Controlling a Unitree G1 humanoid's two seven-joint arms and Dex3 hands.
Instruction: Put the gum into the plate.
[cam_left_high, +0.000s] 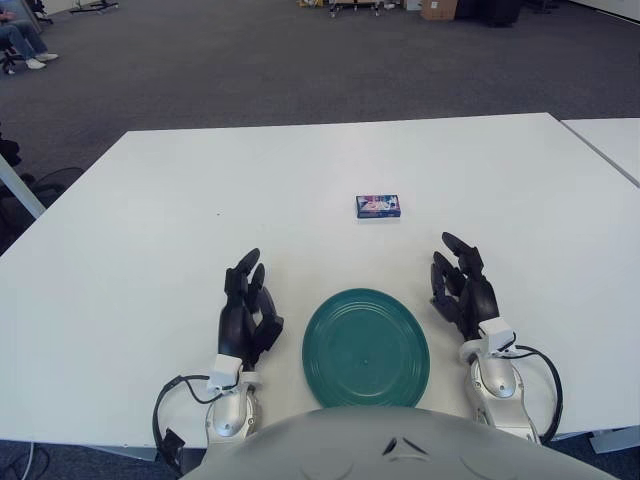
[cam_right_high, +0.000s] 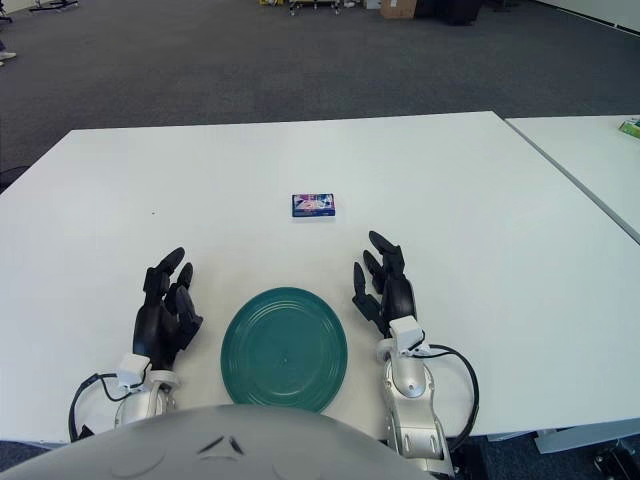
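Plate (cam_left_high: 366, 348) set on tabletop (cam_left_high: 150, 220) at near edge, centre. Gum (cam_left_high: 378, 206) lying on tabletop at 12 o'clock from plate, well apart from it. Left hand (cam_left_high: 248, 305) placed at 9 o'clock of plate, right hand (cam_left_high: 463, 285) at 3 o'clock, both just beside its rim.

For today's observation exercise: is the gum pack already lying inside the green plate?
No, the gum pack lies on the white table beyond the plate, clearly apart from it.
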